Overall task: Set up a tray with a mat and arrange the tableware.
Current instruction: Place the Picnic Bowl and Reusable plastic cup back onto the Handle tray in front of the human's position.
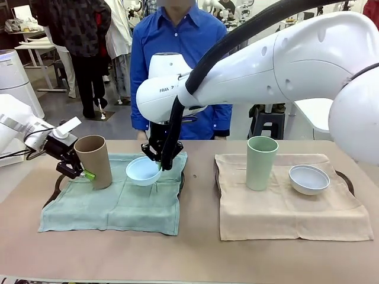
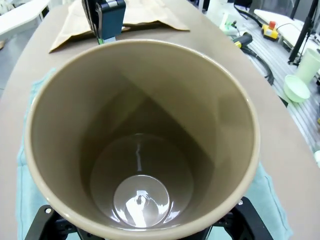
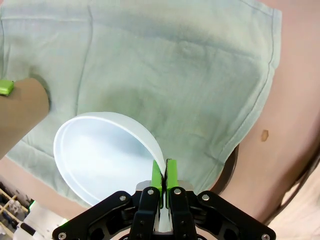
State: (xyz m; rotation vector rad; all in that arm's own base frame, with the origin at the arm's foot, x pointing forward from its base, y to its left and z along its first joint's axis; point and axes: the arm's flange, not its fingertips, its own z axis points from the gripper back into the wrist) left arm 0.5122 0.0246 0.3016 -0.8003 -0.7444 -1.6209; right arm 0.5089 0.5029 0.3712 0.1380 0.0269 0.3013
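On the green mat (image 1: 118,207) stands the tan-brown cup (image 1: 95,161), upright, with my left gripper (image 1: 87,173) shut on its lower wall. The left wrist view looks straight down into this cup (image 2: 140,135), which is empty. My right gripper (image 1: 161,158) is shut on the rim of the light blue bowl (image 1: 143,171) and holds it tilted, low over the mat, just right of the cup. In the right wrist view the green pads (image 3: 171,175) pinch the bowl's (image 3: 100,155) edge above the mat (image 3: 175,65). I cannot tell whether the bowl touches the mat.
A dark tray rim (image 1: 58,186) shows under the green mat. To the right, a beige mat (image 1: 284,213) carries the pale green cup (image 1: 261,163) and the whitish bowl (image 1: 308,179). A person in a blue shirt (image 1: 177,53) stands at the far side.
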